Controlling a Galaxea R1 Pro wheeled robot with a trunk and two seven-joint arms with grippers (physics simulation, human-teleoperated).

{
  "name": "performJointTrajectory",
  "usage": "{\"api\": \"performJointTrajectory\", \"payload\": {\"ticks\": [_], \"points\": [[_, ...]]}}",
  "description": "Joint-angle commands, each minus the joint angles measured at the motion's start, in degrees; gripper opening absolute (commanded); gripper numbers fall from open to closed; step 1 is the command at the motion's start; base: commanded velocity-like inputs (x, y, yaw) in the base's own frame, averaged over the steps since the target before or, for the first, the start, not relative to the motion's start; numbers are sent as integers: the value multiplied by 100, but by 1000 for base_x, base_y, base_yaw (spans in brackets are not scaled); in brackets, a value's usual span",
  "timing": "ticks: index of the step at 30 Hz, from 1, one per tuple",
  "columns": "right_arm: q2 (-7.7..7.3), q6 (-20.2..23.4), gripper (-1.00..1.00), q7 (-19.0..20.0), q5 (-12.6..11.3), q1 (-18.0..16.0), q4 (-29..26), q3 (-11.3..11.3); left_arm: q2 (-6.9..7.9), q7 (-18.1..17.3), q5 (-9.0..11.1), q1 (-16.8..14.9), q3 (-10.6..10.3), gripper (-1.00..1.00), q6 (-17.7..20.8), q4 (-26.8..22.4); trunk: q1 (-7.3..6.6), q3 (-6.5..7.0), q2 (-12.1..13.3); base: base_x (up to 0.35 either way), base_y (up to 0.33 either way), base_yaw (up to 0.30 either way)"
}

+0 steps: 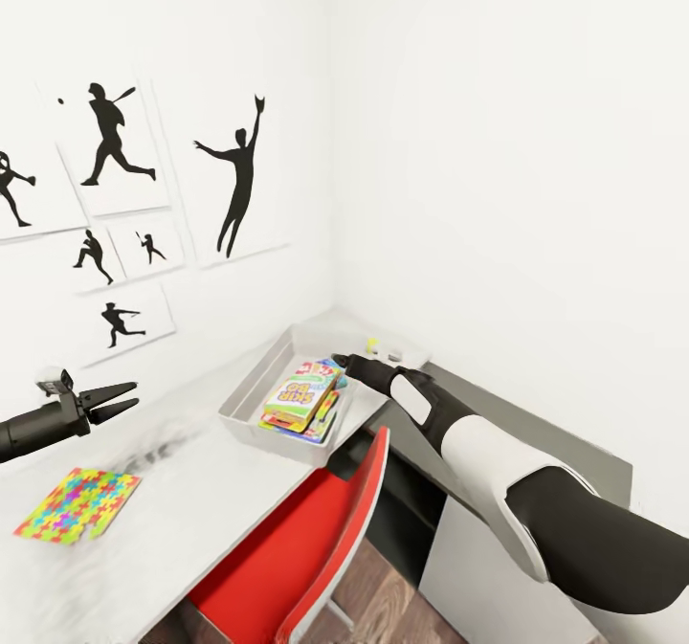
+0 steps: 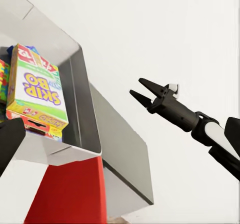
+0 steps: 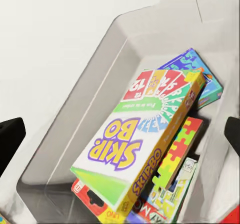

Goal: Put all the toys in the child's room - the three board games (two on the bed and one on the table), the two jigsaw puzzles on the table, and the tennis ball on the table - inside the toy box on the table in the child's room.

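The light-grey toy box (image 1: pixel 251 388) sits at the far end of the white table (image 1: pixel 191 500). Stacked inside it are board games, with the green-edged Skip-Bo box (image 3: pixel 135 144) on top, a blue one (image 3: pixel 202 71) and a red one (image 3: pixel 92 199) beneath. A jigsaw puzzle (image 3: pixel 181 143) lies among them. A second jigsaw puzzle (image 1: pixel 78 503) rests flat on the table, near my left side. My right gripper (image 1: pixel 339 361) hovers open just above the box's right rim, holding nothing. My left gripper (image 1: pixel 113 401) is open and empty above the table, beyond the loose puzzle.
A red chair (image 1: pixel 316 539) is tucked under the table's front edge. A low cabinet with a dark grey top (image 1: pixel 536 433) stands to the right, under my right arm. A yellow tennis ball and a white object lie behind the toy box, close to the corner walls.
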Motion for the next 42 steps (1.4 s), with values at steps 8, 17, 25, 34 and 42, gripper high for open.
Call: {"api": "performJointTrajectory", "payload": {"ticks": [8, 17, 25, 34, 42], "points": [[1, 13, 100, 8, -22, -9, 4, 9, 4, -29, 4, -3, 3, 100, 59, 1, 2, -14, -14, -167, 165, -153], [1, 13, 100, 8, -17, -8, 4, 8, 4, -31, 4, -3, 3, 100, 58, 1, 2, -14, -14, -73, 138, -13], [1, 8, 100, 7, -18, -7, 4, 9, 4, -28, 4, -3, 5, 100, 63, 1, 2, -14, -14, -127, 91, -1], [1, 4, 100, 5, -14, -8, 4, 13, 4, -16, 4, -3, 2, 100, 58, 1, 2, -14, -14, -138, 60, 0], [1, 63, 100, -217, -13, -11, 4, 23, 4, -8, 4, -3, 2, 100, 57, 1, 2, -14, -14, -108, 38, 0]]}}
